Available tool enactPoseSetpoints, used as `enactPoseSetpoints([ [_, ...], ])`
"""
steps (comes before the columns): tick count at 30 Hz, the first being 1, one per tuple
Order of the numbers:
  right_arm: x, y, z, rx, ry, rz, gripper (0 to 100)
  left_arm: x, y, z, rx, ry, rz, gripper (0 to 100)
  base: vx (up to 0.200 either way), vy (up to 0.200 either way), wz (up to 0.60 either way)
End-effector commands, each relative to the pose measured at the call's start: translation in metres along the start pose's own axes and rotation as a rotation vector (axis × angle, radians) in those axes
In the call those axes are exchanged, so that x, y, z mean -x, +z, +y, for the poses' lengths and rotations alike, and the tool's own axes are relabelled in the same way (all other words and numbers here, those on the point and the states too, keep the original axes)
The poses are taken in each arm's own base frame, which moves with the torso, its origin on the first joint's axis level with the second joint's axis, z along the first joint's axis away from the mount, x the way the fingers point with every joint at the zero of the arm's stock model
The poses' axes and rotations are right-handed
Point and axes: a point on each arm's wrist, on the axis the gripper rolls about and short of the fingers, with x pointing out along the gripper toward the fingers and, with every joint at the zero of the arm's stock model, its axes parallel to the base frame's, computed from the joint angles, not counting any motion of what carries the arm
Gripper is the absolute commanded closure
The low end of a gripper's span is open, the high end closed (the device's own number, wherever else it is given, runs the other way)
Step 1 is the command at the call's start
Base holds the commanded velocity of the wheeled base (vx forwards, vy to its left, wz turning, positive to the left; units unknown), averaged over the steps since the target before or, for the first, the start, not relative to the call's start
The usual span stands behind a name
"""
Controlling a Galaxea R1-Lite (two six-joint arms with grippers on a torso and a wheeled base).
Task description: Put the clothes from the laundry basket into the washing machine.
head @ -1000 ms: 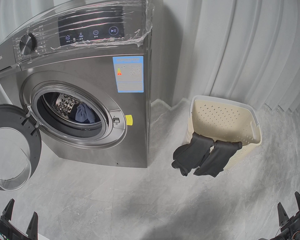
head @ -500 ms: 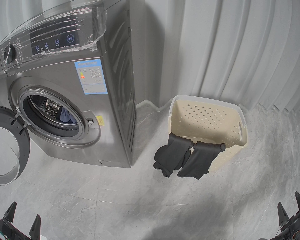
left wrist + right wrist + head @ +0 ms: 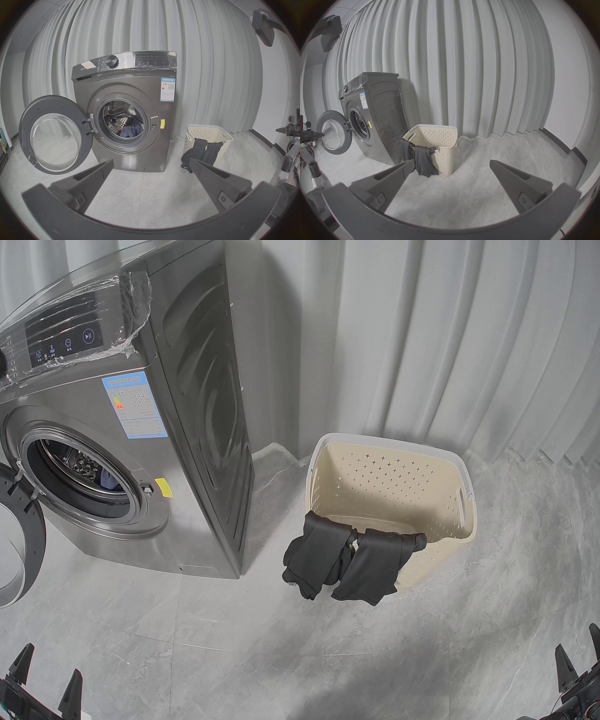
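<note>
The dark clothes (image 3: 340, 562) hang over the laundry basket's (image 3: 390, 445) near rim, at ten o'clock from your nearer right end effector (image 3: 576, 640), which like the left end effector (image 3: 50, 662) gapes empty.

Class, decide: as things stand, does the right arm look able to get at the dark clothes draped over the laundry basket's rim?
Probably not yet: the open right hand sits well short of the dark clothes, though only bare floor lies between, so nothing blocks its way.
</note>
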Motion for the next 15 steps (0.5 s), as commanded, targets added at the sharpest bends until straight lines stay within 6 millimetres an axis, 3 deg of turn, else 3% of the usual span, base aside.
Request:
enactPoseSetpoints([
  [1,0.0,-0.004,0.0,-0.004,0.003,-0.002,0,0.0,-0.005,0.0,-0.001,0.0,0.005,0,0.2,0.0,0.0],
  [3,0.001,0.002,0.0,0.002,0.013,-0.036,0,0.0,-0.005,0.0,0.001,0.0,0.005,0,0.2,0.0,0.0],
  [5,0.011,0.034,0.001,-0.006,0.048,-0.145,0,0.0,-0.005,0.0,-0.001,0.0,0.004,0,0.1,0.0,0.0],
  [6,0.011,0.034,0.001,-0.006,0.048,-0.145,0,0.0,-0.005,0.0,-0.001,0.0,0.004,0,0.0,0.0,0.0],
  [7,0.008,0.06,0.003,-0.009,0.074,-0.114,0,0.0,-0.005,0.0,0.0,0.0,0.004,0,0.0,0.0,0.0],
  [10,-0.014,0.069,0.004,-0.013,0.099,0.05,0,0.0,-0.005,0.0,-0.001,0.0,0.004,0,0.0,0.0,0.0],
  [11,-0.039,0.067,0.005,-0.019,0.127,0.225,0,0.0,-0.005,0.0,-0.001,0.0,0.004,0,0.0,0.0,0.0],
  [15,-0.093,0.063,0.009,-0.034,0.188,0.49,0,0.0,-0.005,0.0,-0.001,0.0,0.004,0,0.0,0.0,0.0],
])
